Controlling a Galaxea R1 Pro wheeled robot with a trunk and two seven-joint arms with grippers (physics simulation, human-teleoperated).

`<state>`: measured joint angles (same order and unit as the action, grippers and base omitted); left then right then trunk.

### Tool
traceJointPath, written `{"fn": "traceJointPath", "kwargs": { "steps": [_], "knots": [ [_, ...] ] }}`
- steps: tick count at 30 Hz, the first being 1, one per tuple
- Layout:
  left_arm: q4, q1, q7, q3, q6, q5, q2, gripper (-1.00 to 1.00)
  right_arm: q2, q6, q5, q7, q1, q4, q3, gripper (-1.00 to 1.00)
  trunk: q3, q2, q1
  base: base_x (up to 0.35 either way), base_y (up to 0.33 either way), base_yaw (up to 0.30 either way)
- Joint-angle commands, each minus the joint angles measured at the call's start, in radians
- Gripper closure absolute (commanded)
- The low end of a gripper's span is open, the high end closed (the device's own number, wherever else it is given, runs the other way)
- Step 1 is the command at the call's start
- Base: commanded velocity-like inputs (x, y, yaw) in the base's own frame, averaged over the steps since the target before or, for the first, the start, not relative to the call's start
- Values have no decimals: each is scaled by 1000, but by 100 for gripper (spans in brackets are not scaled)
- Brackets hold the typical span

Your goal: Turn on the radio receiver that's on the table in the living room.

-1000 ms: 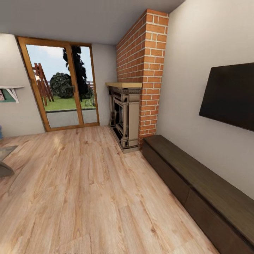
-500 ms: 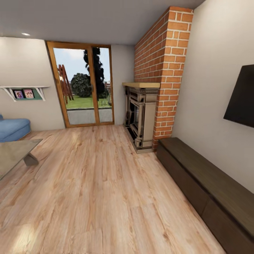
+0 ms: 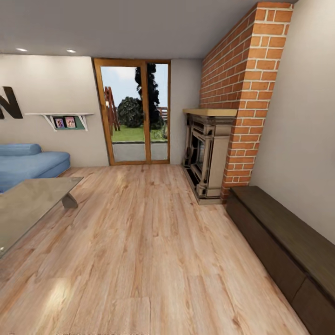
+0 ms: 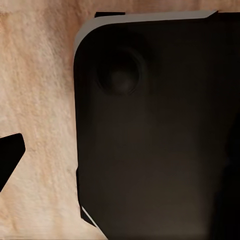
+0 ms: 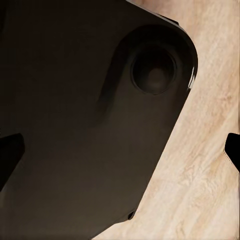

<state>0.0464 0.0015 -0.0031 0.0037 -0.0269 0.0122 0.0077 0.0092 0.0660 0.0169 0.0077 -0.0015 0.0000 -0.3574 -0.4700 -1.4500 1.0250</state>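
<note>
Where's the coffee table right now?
In the head view the table sits at the lower left on the wood floor, just in front of the blue sofa and across the room from the dark cabinet.

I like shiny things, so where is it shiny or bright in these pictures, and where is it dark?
Head view: the table top has a glossy sheen, a bright patch glows on the floor, and the glass door is daylit. Both wrist views: a big dark shape, dim and soft-edged.

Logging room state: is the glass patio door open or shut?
Shut: both panes of the door sit flush in the wooden frame, with no gap showing.
</note>
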Motion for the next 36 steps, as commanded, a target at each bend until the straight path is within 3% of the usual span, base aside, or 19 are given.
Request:
{"fn": "traceJointPath", "kwargs": {
  "steps": [1, 36],
  "knots": [
    [0, 0, 0, 0, 0, 0, 0, -100, 0, 0, 0, 0, 0, 0, 0, -100, 0, 0, 0, 0, 0, 295],
    [0, 0, 0, 4, -1, 2, 0, -100, 0, 0, 0, 0, 0, 0, 0, -100, 0, 0, 0, 0, 0, 295]
  ]
}}
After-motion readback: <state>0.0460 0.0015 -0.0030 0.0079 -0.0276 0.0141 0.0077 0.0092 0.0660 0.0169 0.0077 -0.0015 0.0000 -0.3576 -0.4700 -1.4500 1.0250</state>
